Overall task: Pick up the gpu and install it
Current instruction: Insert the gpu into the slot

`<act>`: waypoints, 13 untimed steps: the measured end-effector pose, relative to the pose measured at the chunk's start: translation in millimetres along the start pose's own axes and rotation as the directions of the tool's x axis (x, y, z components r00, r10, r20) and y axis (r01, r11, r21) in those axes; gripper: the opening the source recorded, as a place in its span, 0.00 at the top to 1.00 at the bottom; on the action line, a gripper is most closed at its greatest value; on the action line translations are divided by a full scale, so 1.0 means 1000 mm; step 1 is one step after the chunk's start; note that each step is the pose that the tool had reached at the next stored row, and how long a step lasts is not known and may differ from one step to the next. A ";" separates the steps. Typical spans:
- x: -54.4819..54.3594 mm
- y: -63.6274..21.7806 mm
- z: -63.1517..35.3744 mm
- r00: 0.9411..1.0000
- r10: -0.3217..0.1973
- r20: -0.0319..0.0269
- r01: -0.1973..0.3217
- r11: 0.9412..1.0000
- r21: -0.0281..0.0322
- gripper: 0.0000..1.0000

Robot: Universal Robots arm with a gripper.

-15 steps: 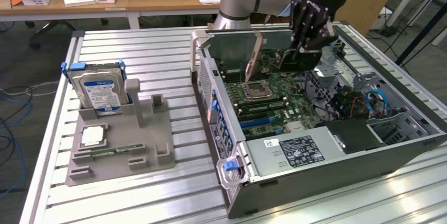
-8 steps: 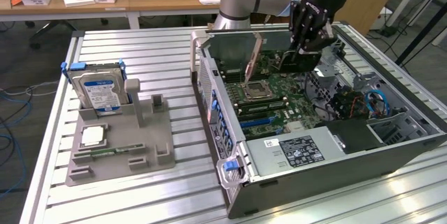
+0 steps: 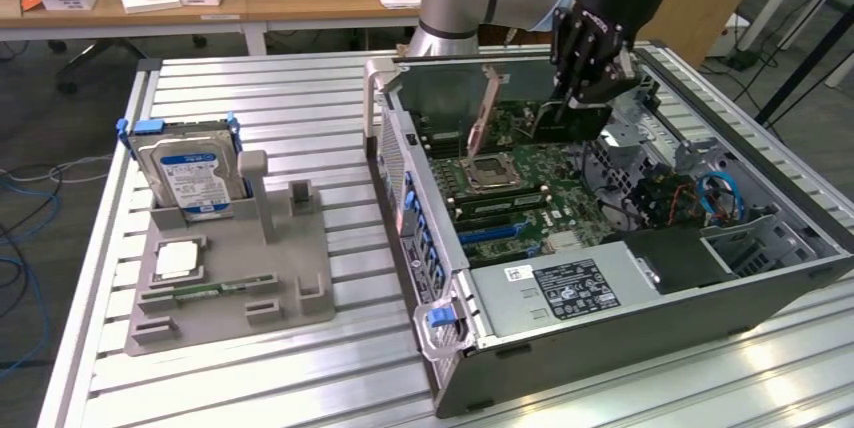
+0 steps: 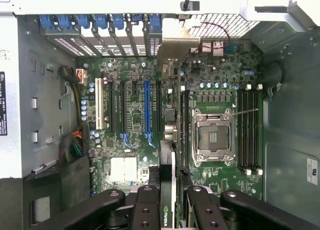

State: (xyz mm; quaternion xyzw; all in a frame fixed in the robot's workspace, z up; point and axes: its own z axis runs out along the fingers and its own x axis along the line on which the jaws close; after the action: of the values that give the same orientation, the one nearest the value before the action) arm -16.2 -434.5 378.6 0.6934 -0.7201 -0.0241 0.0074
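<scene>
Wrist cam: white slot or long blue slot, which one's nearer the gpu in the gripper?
The long blue slot: it lies between the white slot and the edge-on gpu held in the gripper.

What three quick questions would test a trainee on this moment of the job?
1. True or false: the hand is shut on the graphics card inside the open computer case.
2. Where is the hard drive? A: standing in the grey holder on the table; B: inside the case; C: in the hand.
3. Does the card stand on edge to the motherboard, or lie flat on it?
Key: 1 true; 2 A; 3 on edge.
</scene>
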 end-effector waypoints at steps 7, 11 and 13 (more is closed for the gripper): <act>0.000 -0.0003 0.0077 1.000 0.000 0.000 0.000 1.000 0.007 0.74; 0.000 -0.0005 0.0117 1.000 0.000 -0.001 0.000 1.000 0.011 0.74; 0.000 -0.0006 0.0139 1.000 0.000 -0.002 0.000 1.000 0.012 0.74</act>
State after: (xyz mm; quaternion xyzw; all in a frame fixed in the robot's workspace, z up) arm -16.2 -434.5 364.7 0.6935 -0.7202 -0.0191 0.0038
